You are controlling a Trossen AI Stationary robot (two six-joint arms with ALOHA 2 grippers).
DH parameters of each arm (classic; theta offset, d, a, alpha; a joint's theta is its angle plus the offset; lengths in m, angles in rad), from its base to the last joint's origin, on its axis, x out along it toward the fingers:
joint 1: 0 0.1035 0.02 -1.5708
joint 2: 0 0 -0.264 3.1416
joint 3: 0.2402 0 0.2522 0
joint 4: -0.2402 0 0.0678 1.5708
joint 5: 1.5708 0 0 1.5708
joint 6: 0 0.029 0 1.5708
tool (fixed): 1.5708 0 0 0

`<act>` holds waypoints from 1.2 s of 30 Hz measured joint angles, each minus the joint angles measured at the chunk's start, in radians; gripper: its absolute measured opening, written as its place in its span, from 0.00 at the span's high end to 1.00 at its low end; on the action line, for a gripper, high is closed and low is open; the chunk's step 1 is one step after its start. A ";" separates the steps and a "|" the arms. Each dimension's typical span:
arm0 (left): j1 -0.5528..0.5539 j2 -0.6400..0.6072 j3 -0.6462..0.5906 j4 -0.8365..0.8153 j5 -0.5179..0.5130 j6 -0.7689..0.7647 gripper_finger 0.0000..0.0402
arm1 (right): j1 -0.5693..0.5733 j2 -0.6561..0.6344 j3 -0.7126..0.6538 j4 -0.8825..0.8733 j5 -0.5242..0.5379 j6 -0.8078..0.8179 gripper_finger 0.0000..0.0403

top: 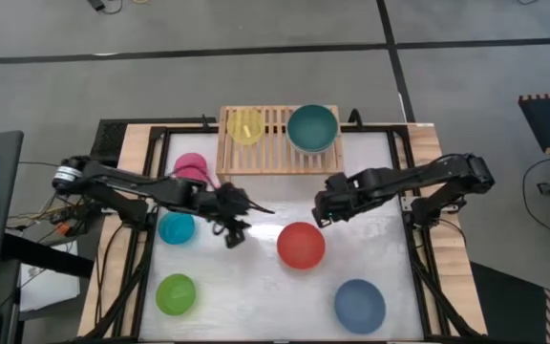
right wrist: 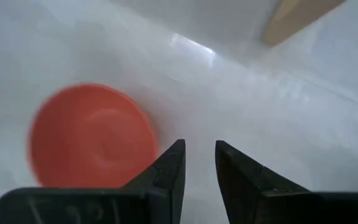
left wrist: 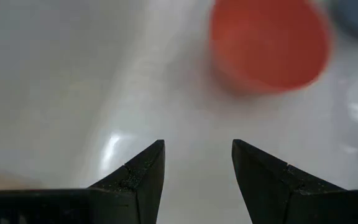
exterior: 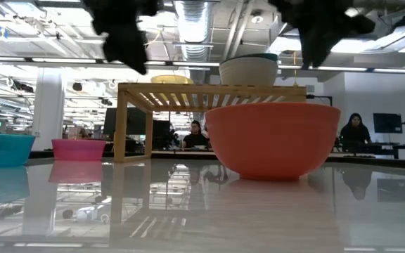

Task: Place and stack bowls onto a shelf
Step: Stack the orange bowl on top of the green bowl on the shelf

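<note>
A: State of the claws?

B: Left claw (left wrist: 197,168) is partly open, holding nothing, above bare bench (top: 256,287) left of the red bowl (top: 301,245). Right claw (right wrist: 199,168) has its fingers parted by only a narrow gap, gripping nothing, above the bench just far-right of the same red bowl.

A: The bowls and shelf?

B: The light-wood shelf (top: 265,153) stands at the far edge, centre. On its slats sit a small yellow bowl (top: 246,126) at the left and a teal bowl (top: 312,127) at the right. On the bench: pink bowl (top: 191,168) by the shelf's left leg, cyan bowl (top: 176,227) nearer, lime green bowl (top: 176,293) near left, blue bowl (top: 359,305) near right.

A: Differences between views?

B: The low view shows the teal bowl nested in a cream-white bowl (exterior: 248,72), which the high view hides. It also shows people seated at desks beyond the bench.
</note>
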 joint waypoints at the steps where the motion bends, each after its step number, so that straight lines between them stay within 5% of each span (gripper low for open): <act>1: 0.005 0.032 0.000 0.051 0.027 0.000 0.57 | 0.007 0.000 -0.017 0.004 -0.007 0.005 0.72; 6: 0.008 0.159 0.017 0.164 0.081 -0.023 0.57 | 0.047 -0.006 -0.097 0.090 -0.026 0.010 0.72; 16: 0.016 0.225 0.084 0.125 0.066 -0.087 0.57 | 0.065 -0.006 -0.192 0.181 -0.045 -0.042 0.72; 24: 0.002 0.046 0.106 -0.290 0.021 -0.213 0.57 | 0.075 -0.006 -0.281 0.185 -0.036 -0.101 0.72; 36: -0.232 -0.334 -0.290 -0.355 0.014 -0.575 0.57 | 0.062 -0.006 -0.286 0.314 -0.007 -0.190 0.72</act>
